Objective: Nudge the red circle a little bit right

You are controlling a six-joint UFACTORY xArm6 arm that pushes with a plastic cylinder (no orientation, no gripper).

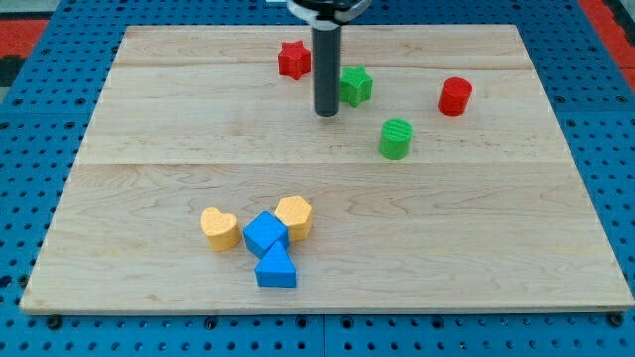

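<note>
The red circle [454, 96] is a short red cylinder at the view's upper right on the wooden board [496, 248]. My tip [326, 113] is at the lower end of the dark rod, well to the left of the red circle. The tip sits just left of the green star [355, 85] and below right of the red star [293, 59]. The green cylinder [395, 138] lies between the tip and the red circle, slightly lower.
Near the view's bottom centre is a cluster: a yellow heart [219, 227], a yellow hexagon [294, 215], a blue cube [265, 234] and a blue triangle [275, 267]. A blue pegboard [30, 149] surrounds the board.
</note>
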